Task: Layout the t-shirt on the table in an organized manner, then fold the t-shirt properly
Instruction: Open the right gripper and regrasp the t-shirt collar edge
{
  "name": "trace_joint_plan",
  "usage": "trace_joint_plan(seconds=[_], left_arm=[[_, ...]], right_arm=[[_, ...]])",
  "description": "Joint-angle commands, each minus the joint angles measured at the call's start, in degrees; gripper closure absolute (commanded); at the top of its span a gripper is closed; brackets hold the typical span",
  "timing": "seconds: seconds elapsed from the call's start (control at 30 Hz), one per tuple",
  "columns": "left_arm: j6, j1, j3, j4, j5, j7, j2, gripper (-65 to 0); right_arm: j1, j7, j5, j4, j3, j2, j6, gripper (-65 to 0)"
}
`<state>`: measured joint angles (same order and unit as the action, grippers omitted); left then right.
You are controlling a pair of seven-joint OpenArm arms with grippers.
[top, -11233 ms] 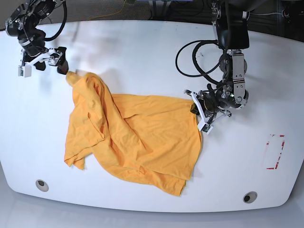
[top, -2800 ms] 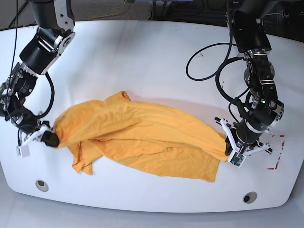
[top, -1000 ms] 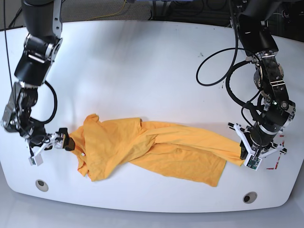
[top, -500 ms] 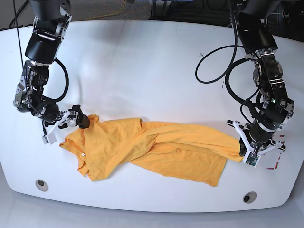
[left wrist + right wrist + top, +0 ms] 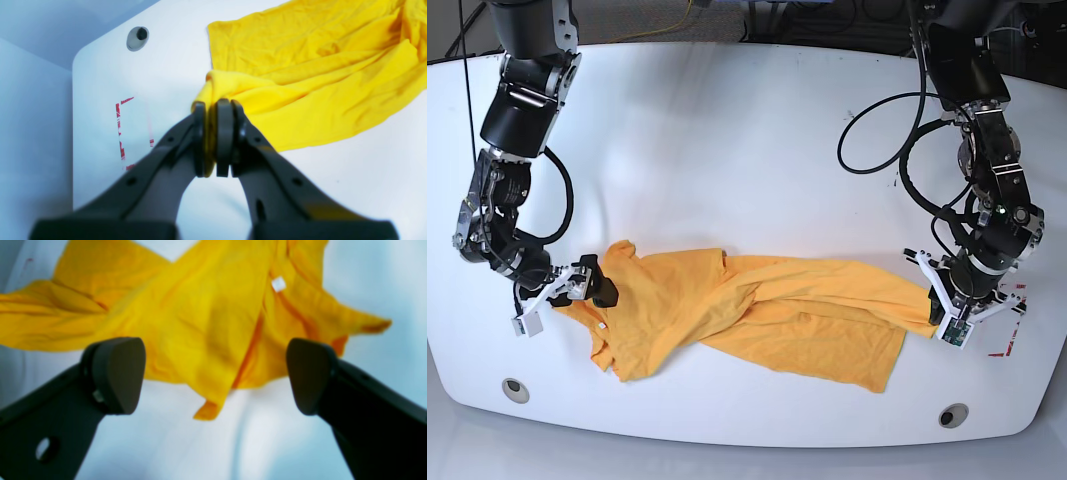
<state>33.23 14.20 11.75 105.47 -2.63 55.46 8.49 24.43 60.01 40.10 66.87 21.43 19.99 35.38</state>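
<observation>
The orange-yellow t-shirt [image 5: 747, 315] lies bunched in a long wrinkled band across the front half of the white table [image 5: 747, 140]. At the shirt's right end, my left gripper [image 5: 947, 322] is shut on a fold of the fabric; the left wrist view shows that gripper [image 5: 211, 111] pinching the yellow cloth [image 5: 300, 83] between its pads. My right gripper [image 5: 567, 298] hangs at the shirt's left end with its jaws wide open. In the right wrist view that gripper [image 5: 213, 373] is empty, with the shirt [image 5: 200, 316] and its white neck label [image 5: 278, 284] spread below.
Two grey grommets [image 5: 515, 389] [image 5: 953, 415] sit near the front edge. A red tape outline [image 5: 1000, 352] lies just right of the left gripper and also shows beside the fingers in the left wrist view [image 5: 120, 133]. Black cables loop along the left arm [image 5: 897, 150].
My open right gripper has dropped back toward the front edge, beside the shirt's left sleeve. The left gripper keeps its grip and has moved up and sideways. The shirt has been pulled out into a long band.
</observation>
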Motion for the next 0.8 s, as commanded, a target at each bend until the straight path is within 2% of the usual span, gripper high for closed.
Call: trace_joint_plan(seconds=[0.0, 0.1, 0.33, 0.77], left_arm=[[-0.13, 1.41, 0.08, 1.03, -0.49, -1.53, 0.43, -3.2], [-0.13, 1.32, 0.08, 1.03, -0.49, -1.53, 0.43, -3.2], [-0.13, 1.32, 0.08, 1.03, -0.49, -1.53, 0.43, -3.2], [-0.05, 1.32, 0.08, 1.03, -0.49, -1.53, 0.43, -3.2]], right_arm=[[2.78, -1.15, 0.91, -2.65, 0.15, 0.19, 0.18, -65.0], [3.75, -1.59, 0.91, -6.17, 0.24, -0.08, 0.18, -64.4], [3.31, -4.93, 0.91, -7.49, 0.15, -1.39, 0.10, -56.8], [3.49, -7.30, 0.91, -14.78, 0.15, -2.10, 0.10, -57.3]])
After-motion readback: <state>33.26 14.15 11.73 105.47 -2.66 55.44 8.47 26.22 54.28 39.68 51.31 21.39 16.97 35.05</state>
